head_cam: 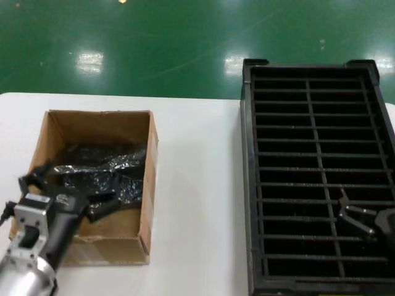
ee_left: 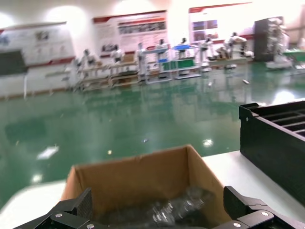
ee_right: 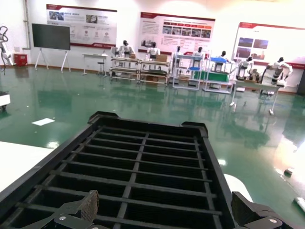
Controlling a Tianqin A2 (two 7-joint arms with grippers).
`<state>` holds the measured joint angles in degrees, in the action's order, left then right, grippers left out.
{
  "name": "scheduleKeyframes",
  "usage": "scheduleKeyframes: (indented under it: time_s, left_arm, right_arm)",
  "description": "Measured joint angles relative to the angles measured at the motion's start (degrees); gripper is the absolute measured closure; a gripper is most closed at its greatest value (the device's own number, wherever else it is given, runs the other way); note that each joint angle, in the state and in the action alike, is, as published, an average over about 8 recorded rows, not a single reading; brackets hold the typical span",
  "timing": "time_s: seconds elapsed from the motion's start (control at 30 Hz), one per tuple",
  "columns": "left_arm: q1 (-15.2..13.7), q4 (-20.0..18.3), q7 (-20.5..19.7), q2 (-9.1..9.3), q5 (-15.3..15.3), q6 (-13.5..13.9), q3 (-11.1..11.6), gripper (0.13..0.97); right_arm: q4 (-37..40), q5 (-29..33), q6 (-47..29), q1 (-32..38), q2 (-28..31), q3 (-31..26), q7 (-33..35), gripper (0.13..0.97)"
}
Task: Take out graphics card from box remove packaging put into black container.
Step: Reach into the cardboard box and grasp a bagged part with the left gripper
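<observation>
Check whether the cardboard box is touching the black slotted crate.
Apart. The head view shows bare white table between the cardboard box and the black slotted crate.

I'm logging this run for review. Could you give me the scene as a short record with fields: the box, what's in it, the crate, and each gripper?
box: brown cardboard box, open-topped, on the white table
contents: dark crinkly bagged bundles; some bare card visible
black container: slotted crate, on the table's right side, slots look empty
left gripper: open, over the box's near end
right gripper: open, over the crate's near right part
</observation>
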<state>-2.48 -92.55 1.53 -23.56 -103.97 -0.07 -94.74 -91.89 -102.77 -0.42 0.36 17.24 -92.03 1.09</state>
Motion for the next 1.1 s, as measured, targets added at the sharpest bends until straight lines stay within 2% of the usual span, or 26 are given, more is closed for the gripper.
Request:
scheduleKeyframes:
  time_s: [0.1, 0.2, 0.33, 0.47, 0.57, 0.67, 0.77, 0.87, 1.1]
  left_arm:
    - [-3.1, 1.4, 2.3, -3.55, 2.0, 0.7, -1.9, 0.132]
    - [-7.9, 4.7, 5.8, -7.07, 5.7, 3.6, -4.0, 0.132]
    - [-16.4, 11.6, 9.2, -11.06, 11.3, 10.1, -7.6, 0.132]
    - [-25.2, 19.5, 11.4, -13.6, 16.4, 18.0, -11.8, 0.132]
    - [-30.7, 24.5, 12.9, -14.85, 19.4, 24.3, -14.9, 0.132]
    - [-34.8, 28.0, 14.5, -15.85, 21.6, 30.1, -17.5, 0.134]
    - [-37.6, 30.6, 16.0, -16.36, 23.2, 33.9, -19.2, 0.135]
    - [-39.5, 32.8, 17.4, -16.28, 24.5, 35.4, -20.1, 0.143]
    - [-41.7, 36.1, 19.5, -15.32, 26.6, 35.4, -20.5, 0.196]
  right_arm:
    - [0.0, 0.0, 0.0, 0.0, 0.0, 0.0, 0.0, 0.129]
    - [0.0, 0.0, 0.0, 0.0, 0.0, 0.0, 0.0, 0.129]
    - [0.0, 0.0, 0.0, 0.0, 0.0, 0.0, 0.0, 0.129]
    - [0.0, 0.0, 0.0, 0.0, 0.0, 0.0, 0.0, 0.129]
    - [0.0, 0.0, 0.0, 0.0, 0.0, 0.0, 0.0, 0.129]
    - [0.0, 0.0, 0.0, 0.0, 0.0, 0.0, 0.0, 0.129]
    - [0.0, 0.0, 0.0, 0.0, 0.0, 0.0, 0.0, 0.129]
    - [0.0, 0.0, 0.0, 0.0, 0.0, 0.0, 0.0, 0.129]
    - [0.0, 0.0, 0.0, 0.0, 0.0, 0.0, 0.0, 0.129]
